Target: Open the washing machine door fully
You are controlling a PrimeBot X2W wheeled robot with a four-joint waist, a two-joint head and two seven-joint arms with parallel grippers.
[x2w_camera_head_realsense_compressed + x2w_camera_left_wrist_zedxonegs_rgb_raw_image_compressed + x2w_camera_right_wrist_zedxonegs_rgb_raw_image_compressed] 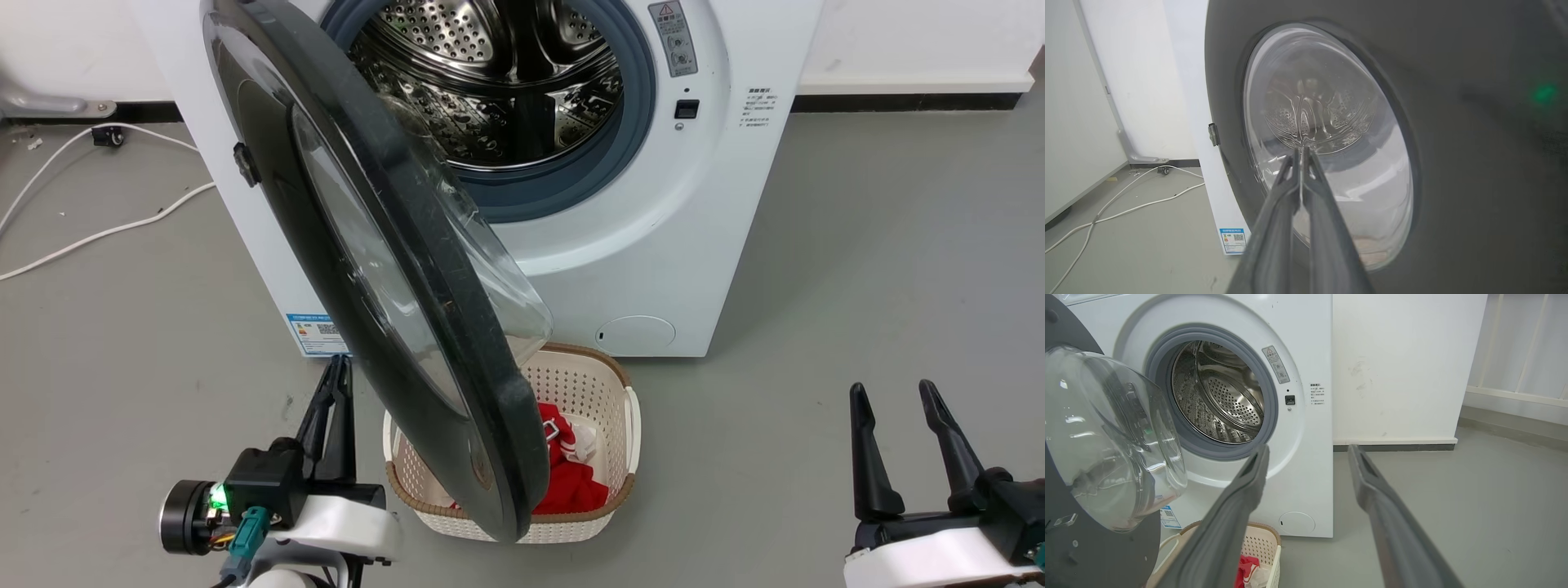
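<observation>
My left gripper (pixel 338 366) has two long, tapered black fingers (pixel 325 425) on a black housing (pixel 265 483), with a lit green light (pixel 217 493), a teal connector (pixel 249 529) and a glossy white wrist shell (pixel 347 527). My right gripper (pixel 891 394) has the same black fingers and white shell.

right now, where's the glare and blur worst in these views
Left wrist view: the left claw is blurred near the lens, a green glow reflects off the glossy washing machine door, and the drum warps through the glass bowl. Right wrist view: white highlights on that bowl. Head view: sharp, evenly lit.
</observation>
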